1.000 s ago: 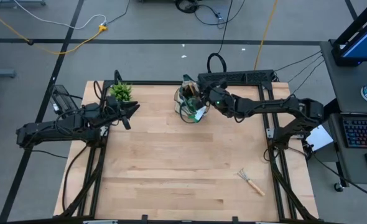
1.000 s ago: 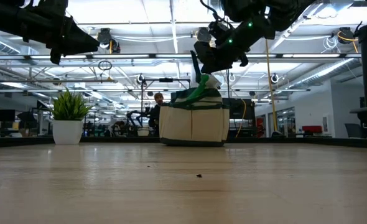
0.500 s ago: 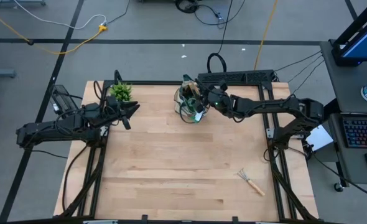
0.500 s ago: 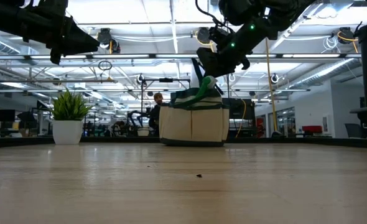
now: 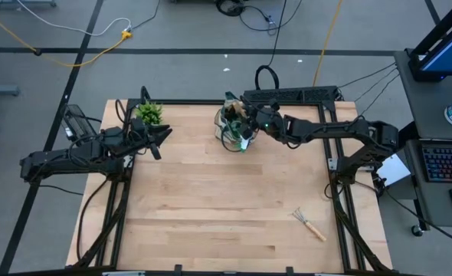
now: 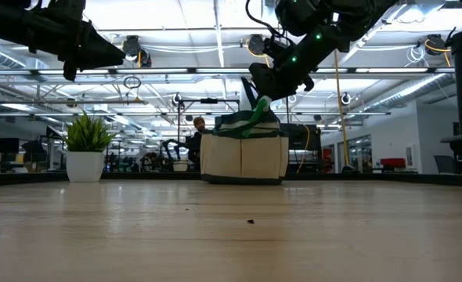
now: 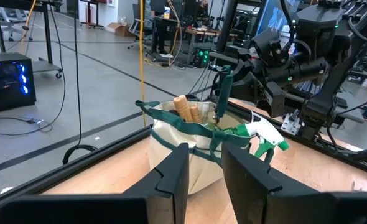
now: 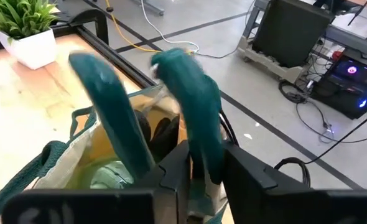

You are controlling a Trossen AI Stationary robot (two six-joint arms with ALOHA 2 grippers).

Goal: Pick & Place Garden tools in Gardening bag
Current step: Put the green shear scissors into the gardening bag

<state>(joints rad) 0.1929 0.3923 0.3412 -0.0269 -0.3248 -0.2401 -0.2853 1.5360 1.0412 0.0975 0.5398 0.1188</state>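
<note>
The small round beige fabric gardening bag with dark green trim (image 5: 234, 126) stands at the far middle of the light wooden tabletop (image 5: 211, 207). Wooden tool handles (image 7: 186, 109) and a green spray bottle with a white nozzle (image 7: 258, 134) stick out of it. The right gripper (image 5: 247, 121) hangs just over the bag's right rim, its fingers (image 8: 171, 171) clenched on a teal-handled tool that looks like pruning shears (image 8: 190, 93); the blades are hidden, so that naming is a fair guess. Compared with a second ago, this gripper sits a little lower over the bag, and the spray bottle leans lower across the rim.

The left gripper (image 5: 163, 135) waits at the far left, near a small green potted plant in a white pot (image 5: 149, 113), unchanged; its fingers (image 7: 171, 177) stand slightly apart, grasping nothing.

A wooden-handled silver hand rake (image 5: 309, 222) lies at the near right of the tabletop, well apart from the bag.
</note>
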